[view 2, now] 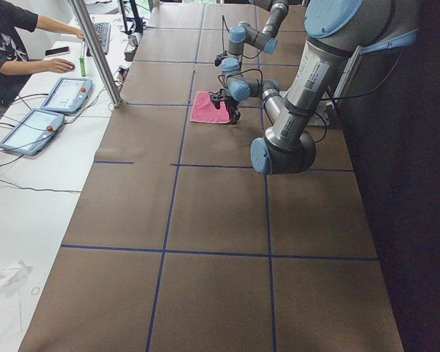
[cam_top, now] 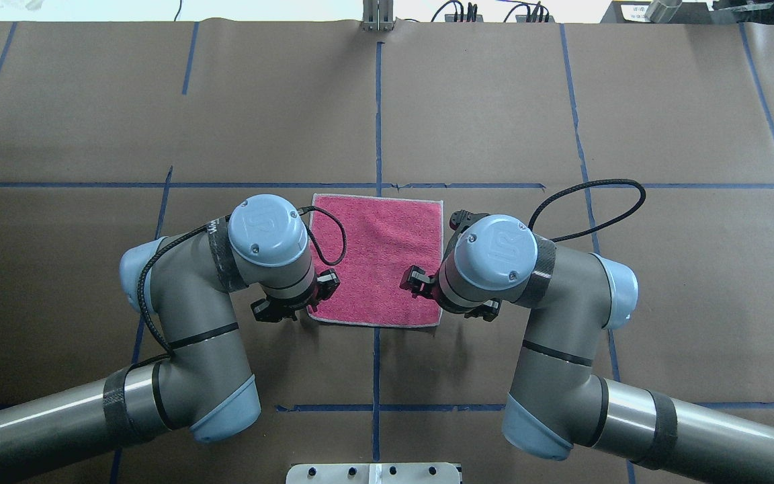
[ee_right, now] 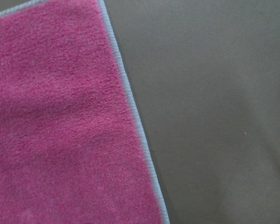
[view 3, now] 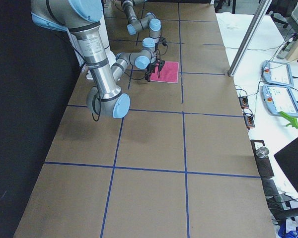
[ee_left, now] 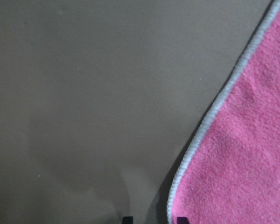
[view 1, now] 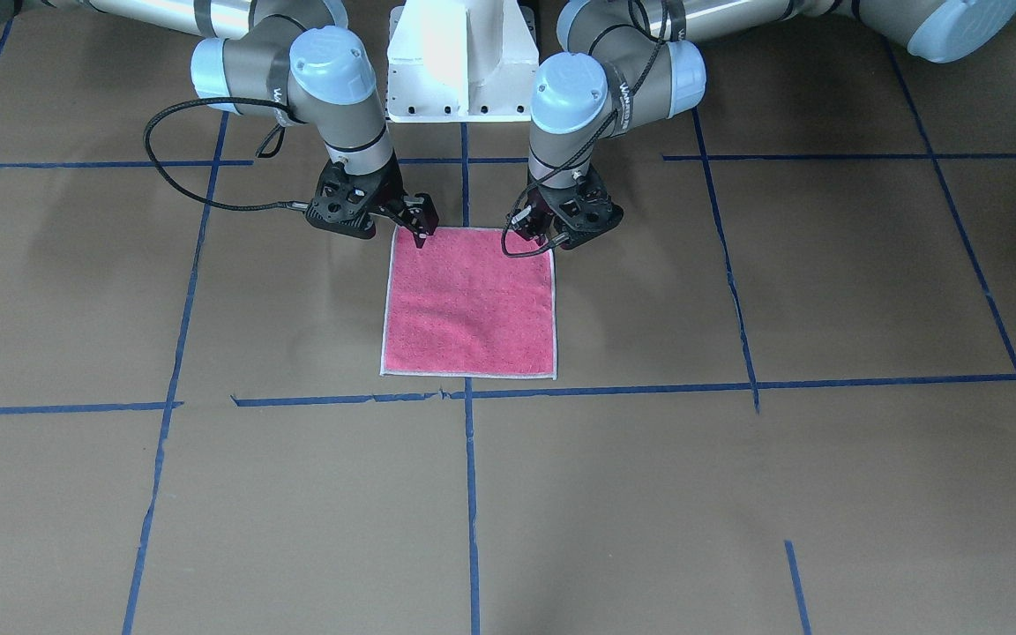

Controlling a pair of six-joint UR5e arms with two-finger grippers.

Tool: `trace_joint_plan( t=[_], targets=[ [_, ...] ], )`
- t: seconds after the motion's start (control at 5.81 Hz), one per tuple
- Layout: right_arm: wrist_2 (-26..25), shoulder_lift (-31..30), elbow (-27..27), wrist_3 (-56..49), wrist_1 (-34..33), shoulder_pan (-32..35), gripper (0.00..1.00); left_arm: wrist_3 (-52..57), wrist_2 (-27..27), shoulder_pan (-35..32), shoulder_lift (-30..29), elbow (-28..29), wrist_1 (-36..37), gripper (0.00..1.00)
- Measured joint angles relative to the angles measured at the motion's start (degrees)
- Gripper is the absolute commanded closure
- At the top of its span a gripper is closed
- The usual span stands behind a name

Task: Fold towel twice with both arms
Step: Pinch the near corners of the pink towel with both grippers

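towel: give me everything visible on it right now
The towel is a small square of fuzzy, terry-like cloth, pink face up, with a pale stitched border along its visible edges. It lies flat and unfolded on the brown table, across a blue tape line. The left pincer and right pincer sit at its two corners nearest the robot. The left one's tips are apart beside the border. Whether either touches the cloth cannot be told.
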Motion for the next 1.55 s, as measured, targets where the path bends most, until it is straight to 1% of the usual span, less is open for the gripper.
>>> trace_joint_plan(
  t=[0.34, 0.52, 0.69, 0.86, 1.55],
  targets=[
    [0.00, 0.00, 0.04, 0.17, -0.02, 0.00, 0.00, -0.07, 0.00, 0.07, -0.01, 0.04, -0.36, 0.75],
    [0.00, -0.02, 0.05, 0.19, -0.03, 0.00, 0.00, -0.09, 0.00, 0.09, 0.00, 0.04, -0.38, 0.86],
    [0.00, -0.06, 0.05, 0.22, -0.03, 0.00, 0.00, 0.01, -0.03, 0.07, -0.04, 0.04, -0.39, 0.91],
    [0.00, -0.06, 0.05, 0.26, -0.03, 0.00, 0.00, 0.15, -0.07, 0.06, -0.07, 0.03, -0.39, 0.93],
    [0.00, -0.15, -0.31, 1.23, 0.07, -0.37, 0.00, 0.21, -0.09, 0.09, -0.13, -0.04, -0.39, 0.93]
  ],
)
